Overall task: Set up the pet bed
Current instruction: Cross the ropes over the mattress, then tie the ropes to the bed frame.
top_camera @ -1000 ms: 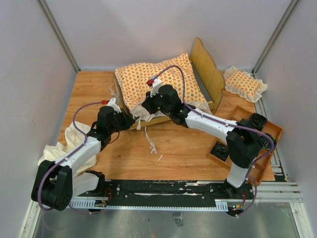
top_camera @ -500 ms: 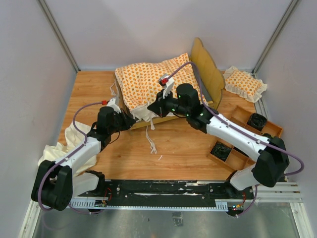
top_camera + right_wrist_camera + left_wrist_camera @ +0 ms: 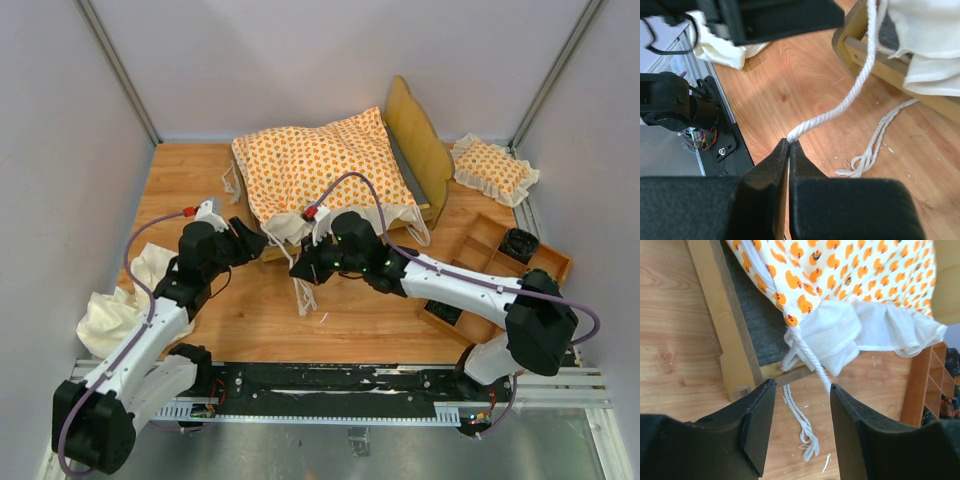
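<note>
where left arm [image 3: 150, 325] rises from near edge: plain cream cloth [image 3: 110, 312], crumpled, on wooden table [image 3: 180, 170].
left gripper [image 3: 252, 243]: fingers spread, nothing between, hovering at near-left corner of bed frame [image 3: 415, 140].
right gripper [image 3: 300, 270]: fingers pressed together, pinching tie string [image 3: 850, 97], which runs up to ruffled corner of cushion [image 3: 320, 170].
second string [image 3: 802, 430]: loose on table below.
cushion: orange-patterned, cream ruffle, lying on frame's grey base, ruffle overhanging near rail.
frame: mid-table, headboard upright at right.
small ruffled pillow [image 3: 493, 168]: beyond headboard, apart from it.
compartment tray [image 3: 487, 235]: far right, near edge.
</note>
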Available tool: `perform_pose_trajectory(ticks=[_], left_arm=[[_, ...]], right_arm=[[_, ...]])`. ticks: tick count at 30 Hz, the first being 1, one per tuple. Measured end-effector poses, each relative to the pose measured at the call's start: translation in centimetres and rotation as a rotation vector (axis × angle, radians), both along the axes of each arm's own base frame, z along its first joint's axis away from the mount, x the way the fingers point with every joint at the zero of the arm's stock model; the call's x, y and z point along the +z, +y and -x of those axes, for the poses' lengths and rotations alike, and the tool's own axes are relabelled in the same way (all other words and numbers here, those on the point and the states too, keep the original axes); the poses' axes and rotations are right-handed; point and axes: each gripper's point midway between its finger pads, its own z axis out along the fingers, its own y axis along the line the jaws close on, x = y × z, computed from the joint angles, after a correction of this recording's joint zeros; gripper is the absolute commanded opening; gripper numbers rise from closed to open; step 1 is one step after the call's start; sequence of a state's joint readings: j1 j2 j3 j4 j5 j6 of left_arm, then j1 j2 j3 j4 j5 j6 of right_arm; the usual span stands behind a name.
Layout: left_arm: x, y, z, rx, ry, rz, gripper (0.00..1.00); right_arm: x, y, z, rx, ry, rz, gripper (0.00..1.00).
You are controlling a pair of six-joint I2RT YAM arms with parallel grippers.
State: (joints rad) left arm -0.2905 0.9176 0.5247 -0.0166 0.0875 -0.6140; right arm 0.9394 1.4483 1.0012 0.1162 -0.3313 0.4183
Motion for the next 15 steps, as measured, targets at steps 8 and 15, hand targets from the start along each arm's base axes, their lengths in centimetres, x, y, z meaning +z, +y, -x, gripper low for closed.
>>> perform_pose_trajectory(ticks=[8,15], left_arm=[[4.4,0.3,2.8,-0.016,-0.126,0.068,0.63],[2.1,-2.7,5.9,-0.187,-0.095,0.220,0.60]], right_arm=[[-2.9,1.9,1.1,0.000,0.033,0.048,0.00],[-1.8,2.7,-0.2,-0.063,0.007,-0.011,0.00]])
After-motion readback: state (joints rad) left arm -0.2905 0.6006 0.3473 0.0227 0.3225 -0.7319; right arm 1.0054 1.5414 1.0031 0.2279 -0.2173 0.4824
